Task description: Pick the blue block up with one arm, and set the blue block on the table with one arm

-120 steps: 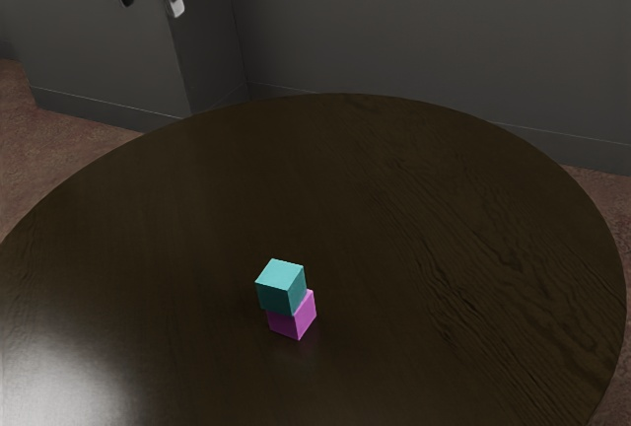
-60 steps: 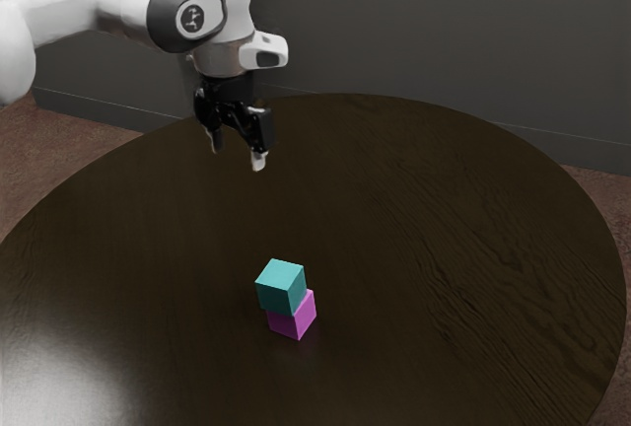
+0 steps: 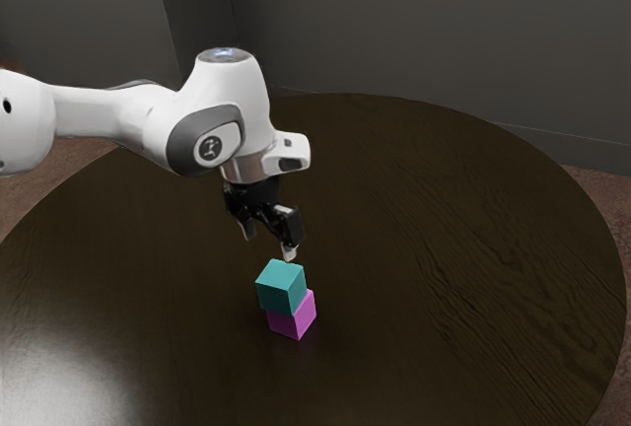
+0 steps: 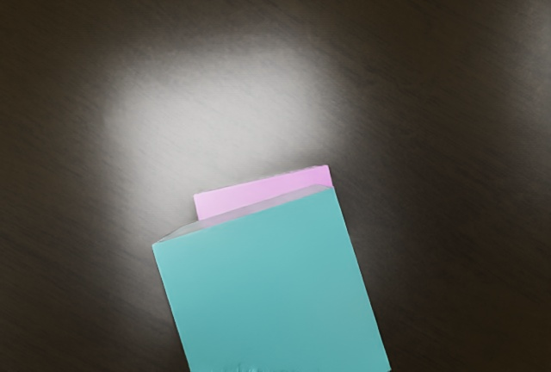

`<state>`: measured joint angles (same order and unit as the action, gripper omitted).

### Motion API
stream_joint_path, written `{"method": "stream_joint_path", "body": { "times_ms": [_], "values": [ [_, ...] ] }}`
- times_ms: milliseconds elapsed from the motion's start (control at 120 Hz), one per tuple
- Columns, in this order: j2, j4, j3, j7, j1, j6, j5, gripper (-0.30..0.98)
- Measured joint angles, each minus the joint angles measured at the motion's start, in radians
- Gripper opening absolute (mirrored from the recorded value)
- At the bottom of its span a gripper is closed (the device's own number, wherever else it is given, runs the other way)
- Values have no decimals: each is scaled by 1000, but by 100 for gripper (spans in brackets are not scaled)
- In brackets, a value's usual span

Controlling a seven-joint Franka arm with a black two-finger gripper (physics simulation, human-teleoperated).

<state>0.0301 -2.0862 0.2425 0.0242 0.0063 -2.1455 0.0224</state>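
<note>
My gripper [image 3: 268, 245] is in the exterior view, pointing down just above the blocks and a little toward the view's back, with its fingers apart and nothing between them. The blue block [image 3: 282, 287], teal in colour, rests on top of a magenta block [image 3: 294, 317], slightly offset from it. In the wrist view the blue block [image 4: 274, 286] lies close under my hand, and a strip of the magenta block [image 4: 265, 192] shows past one edge of it.
The dark round wooden table [image 3: 444, 248] carries the two stacked blocks. Grey walls [image 3: 424, 32] stand behind the table's far edge.
From the exterior view's upper left, my arm has come in over the table, and my gripper has dropped toward the blocks. Both blocks stand where they were.
</note>
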Motion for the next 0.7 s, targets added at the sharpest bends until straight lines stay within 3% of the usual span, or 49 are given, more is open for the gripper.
{"method": "stream_joint_path", "body": {
  "times_ms": [350, 700],
  "values": [
    [14, -82, 5, 43, 2, -99, 24, 69],
    [76, -70, 4, 71, 0, -126, 16, 69]
  ]
}}
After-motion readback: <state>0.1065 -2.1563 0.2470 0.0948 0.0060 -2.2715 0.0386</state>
